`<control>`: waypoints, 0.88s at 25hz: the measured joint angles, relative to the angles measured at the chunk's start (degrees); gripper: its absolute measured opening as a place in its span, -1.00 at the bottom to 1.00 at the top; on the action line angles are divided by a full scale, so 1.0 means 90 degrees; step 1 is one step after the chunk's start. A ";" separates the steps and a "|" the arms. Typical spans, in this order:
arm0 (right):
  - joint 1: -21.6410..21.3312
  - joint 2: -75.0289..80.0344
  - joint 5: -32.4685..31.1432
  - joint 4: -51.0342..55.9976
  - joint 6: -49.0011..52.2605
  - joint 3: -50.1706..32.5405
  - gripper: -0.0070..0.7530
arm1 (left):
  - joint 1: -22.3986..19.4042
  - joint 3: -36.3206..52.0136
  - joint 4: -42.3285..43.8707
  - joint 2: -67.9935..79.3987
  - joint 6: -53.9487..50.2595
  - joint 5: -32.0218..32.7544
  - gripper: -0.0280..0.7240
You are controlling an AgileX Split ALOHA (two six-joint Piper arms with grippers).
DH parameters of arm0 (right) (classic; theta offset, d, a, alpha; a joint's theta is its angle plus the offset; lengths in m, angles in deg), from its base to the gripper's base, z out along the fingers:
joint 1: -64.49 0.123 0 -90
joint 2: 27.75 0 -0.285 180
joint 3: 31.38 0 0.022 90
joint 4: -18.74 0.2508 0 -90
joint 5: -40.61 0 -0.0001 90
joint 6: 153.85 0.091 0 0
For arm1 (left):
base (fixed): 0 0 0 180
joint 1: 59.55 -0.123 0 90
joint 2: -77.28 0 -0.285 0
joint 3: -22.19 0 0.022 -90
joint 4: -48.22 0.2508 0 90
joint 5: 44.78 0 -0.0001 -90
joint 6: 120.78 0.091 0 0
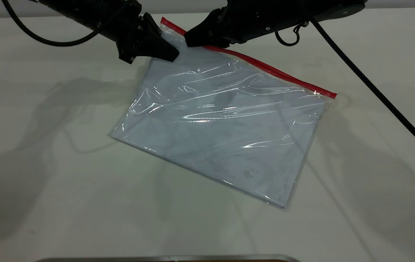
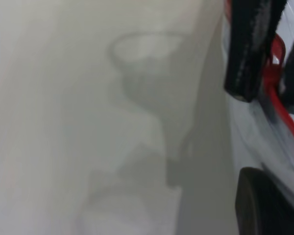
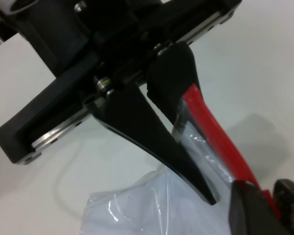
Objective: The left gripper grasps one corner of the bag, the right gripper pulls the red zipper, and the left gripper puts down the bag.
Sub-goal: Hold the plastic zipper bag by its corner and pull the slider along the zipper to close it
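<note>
The bag (image 1: 222, 131) is laid on the table (image 1: 47, 182), its corner (image 1: 169, 29) lifted at 12 o'clock. That corner is pinched in the closed left gripper (image 1: 169, 54). The red zipper (image 1: 265, 67) is between the fingers of the closing right gripper (image 1: 192, 38), just beside, at 1 o'clock.

bag (image 1: 225, 131): clear glossy plastic film, wrinkled, bright glare streaks; scuffed and smudged toward the lower part; pale sheets inside looked like matt paper. red zipper (image 1: 276, 72): smooth red plastic strip, slight sheen. left end effector (image 1: 163, 51) and right end effector (image 1: 192, 38): matt black plastic. cables (image 1: 374, 89): black braided sleeve, rough weave. tabletop (image 1: 47, 182): smooth white, low satin sheen.
</note>
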 joint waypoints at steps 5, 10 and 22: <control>-0.0007 0.0000 -0.0013 0.0006 -0.0160 0.0012 -0.89 | -0.0006 0.0000 -0.0080 0.0006 0.0000 -0.0009 -0.78; -0.0050 0.0000 -0.0013 -0.0071 -0.0184 0.0019 -0.89 | -0.0006 0.0000 -0.0126 0.0010 0.0006 -0.0002 -0.78; -0.0488 -0.0012 -0.0346 -0.0247 -0.0188 0.0054 -0.89 | -0.0307 0.0000 -0.1200 -0.0101 0.0097 0.0699 -0.79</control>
